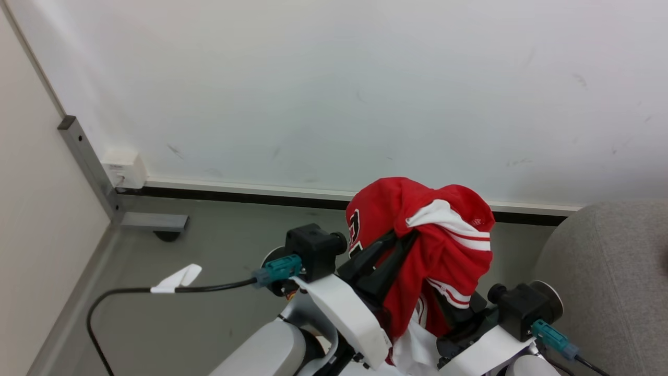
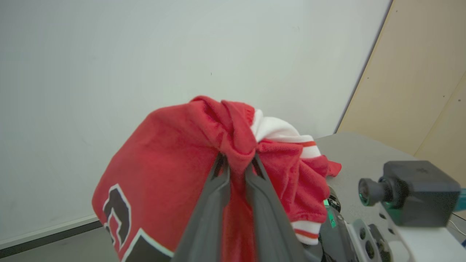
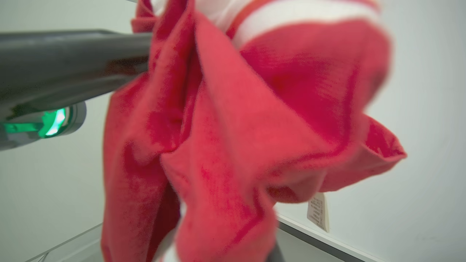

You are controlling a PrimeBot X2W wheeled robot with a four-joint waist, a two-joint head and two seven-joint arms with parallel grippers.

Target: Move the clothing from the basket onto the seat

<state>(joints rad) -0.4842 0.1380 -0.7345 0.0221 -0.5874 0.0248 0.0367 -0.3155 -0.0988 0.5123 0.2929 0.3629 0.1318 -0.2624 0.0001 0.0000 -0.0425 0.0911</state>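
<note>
Clothing — a bright red garment with white bands and a dark, white-edged print — hangs bunched in the air above the grey floor, in front of the white wall. It is near the light grey seat at the right of the head view, apart from it. The left gripper holds it up, its two dark fingers nipped almost together on a fold of red fabric near the top of the bundle. The rest drapes down over the right gripper, whose fingertips are buried in cloth. Its jaws are closed, but I cannot tell whether fabric is caught between them. A small label dangles from a lower edge — a black cable runs over the floor to the left
</note>
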